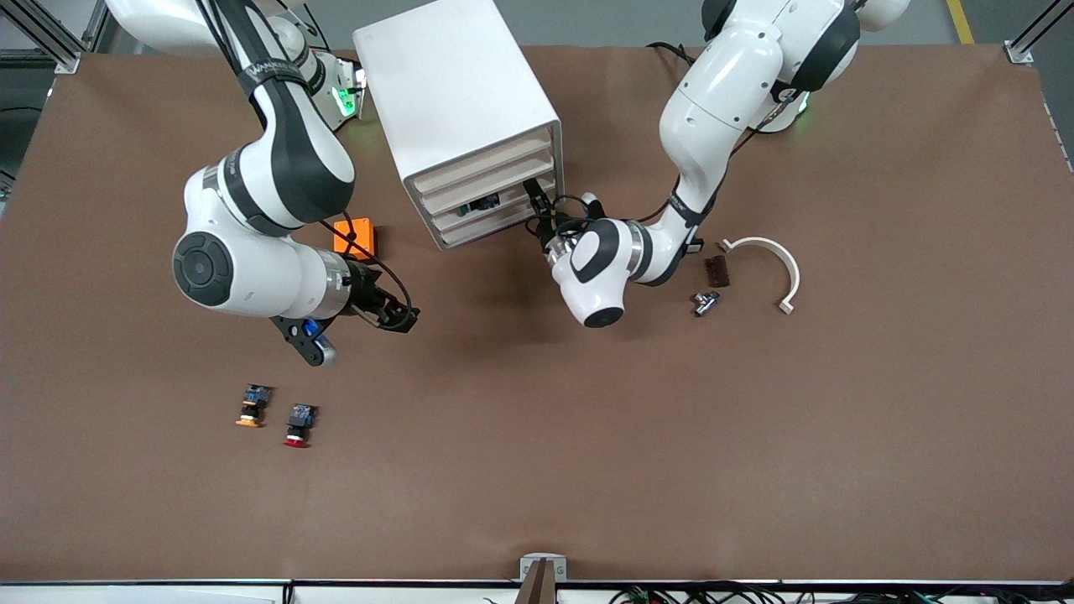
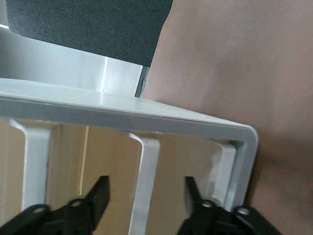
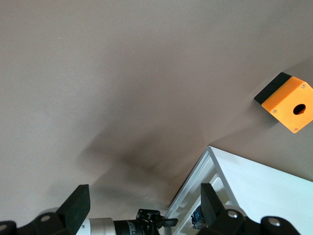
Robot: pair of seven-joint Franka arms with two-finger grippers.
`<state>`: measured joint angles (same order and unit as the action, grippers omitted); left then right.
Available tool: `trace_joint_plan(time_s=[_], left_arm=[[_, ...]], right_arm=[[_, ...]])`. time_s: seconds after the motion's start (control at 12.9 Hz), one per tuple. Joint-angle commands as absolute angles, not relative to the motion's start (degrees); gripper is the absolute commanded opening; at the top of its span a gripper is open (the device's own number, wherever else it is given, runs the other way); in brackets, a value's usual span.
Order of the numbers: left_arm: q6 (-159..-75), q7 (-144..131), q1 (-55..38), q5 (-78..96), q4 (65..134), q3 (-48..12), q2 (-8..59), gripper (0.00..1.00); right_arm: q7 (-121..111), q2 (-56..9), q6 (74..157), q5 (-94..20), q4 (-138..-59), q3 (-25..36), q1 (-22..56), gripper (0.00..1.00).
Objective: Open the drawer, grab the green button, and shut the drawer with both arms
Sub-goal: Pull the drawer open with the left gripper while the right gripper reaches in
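The white cabinet point(image 1: 457, 92) stands near the robots' bases, its four stacked fronts facing the front camera. The third drawer point(image 1: 503, 211) shows a small dark and blue thing point(image 1: 483, 203) at its top edge; I cannot see a green cap on it. My left gripper point(image 1: 539, 204) is at the cabinet's front by the drawers, toward the left arm's end. In the left wrist view it point(image 2: 146, 196) is open, with a white rib of the cabinet point(image 2: 122, 115) between its fingers. My right gripper point(image 1: 409, 317) is open and empty above bare table point(image 3: 144, 205).
An orange box point(image 1: 354, 236) lies beside the cabinet under the right arm. An orange-capped button point(image 1: 252, 405) and a red-capped button point(image 1: 299, 424) lie nearer the front camera. A white curved piece point(image 1: 776, 260), a brown block point(image 1: 716, 271) and a metal part point(image 1: 705, 302) lie toward the left arm's end.
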<state>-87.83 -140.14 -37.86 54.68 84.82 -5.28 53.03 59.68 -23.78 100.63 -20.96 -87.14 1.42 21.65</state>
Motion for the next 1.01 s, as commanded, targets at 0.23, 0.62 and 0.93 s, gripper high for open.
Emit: trace_joint_plan(time_s=[0.23, 0.62, 0.93], left_arm=[[-86.84, -131.06, -37.27, 55.46, 83.06, -4.92, 53.17, 0.23], [-86.84, -127.88, -35.34, 55.46, 81.04, -4.57, 53.09, 0.00], [-86.84, -124.38, -29.46, 55.11, 78.84, -4.40, 53.44, 0.00]], right_arm=[[60.55, -24.52, 100.37, -22.15, -85.87, 1.14, 21.97, 1.00], [67.48, -24.61, 105.11, -21.97, -86.22, 1.14, 25.83, 1.00], [71.97, -26.10, 107.40, -21.45, -86.31, 1.23, 29.61, 1.00]])
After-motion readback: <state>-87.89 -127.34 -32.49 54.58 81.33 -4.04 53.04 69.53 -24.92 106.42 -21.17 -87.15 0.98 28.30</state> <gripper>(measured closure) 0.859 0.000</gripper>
